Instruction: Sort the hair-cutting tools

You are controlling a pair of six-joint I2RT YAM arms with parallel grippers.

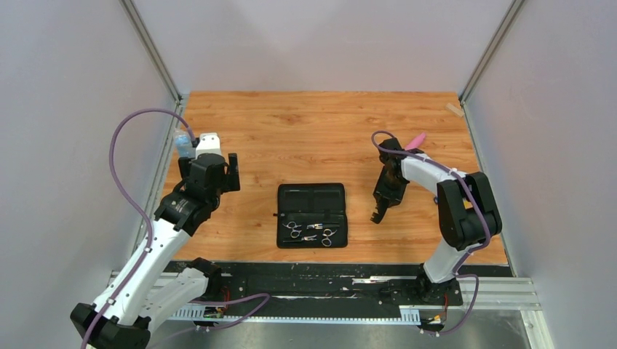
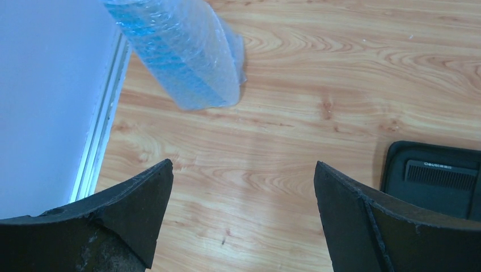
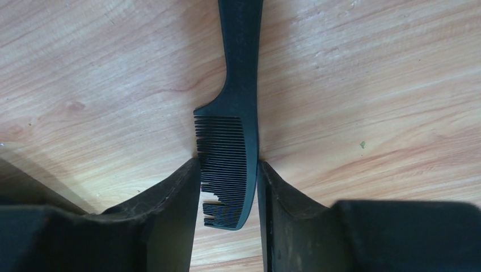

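A black comb (image 3: 241,85) lies flat on the wooden table, and my right gripper (image 3: 227,164) is shut on its toothed end, one finger on the teeth and one on the spine. From above, that gripper (image 1: 378,215) points down to the right of the open black case (image 1: 311,190). Two silver scissors (image 1: 293,229) (image 1: 327,236) lie in the case's near half. A second comb (image 2: 439,173) rests in the case's far half. My left gripper (image 2: 244,170) hangs open over bare wood at the table's left (image 1: 211,171), with nothing between its fingers.
A translucent blue bottle (image 2: 181,51) stands at the left edge beside the wall (image 1: 182,143), just beyond my left gripper. A pink tapered tool (image 1: 416,139) lies behind the right arm. White walls close off both sides and the back.
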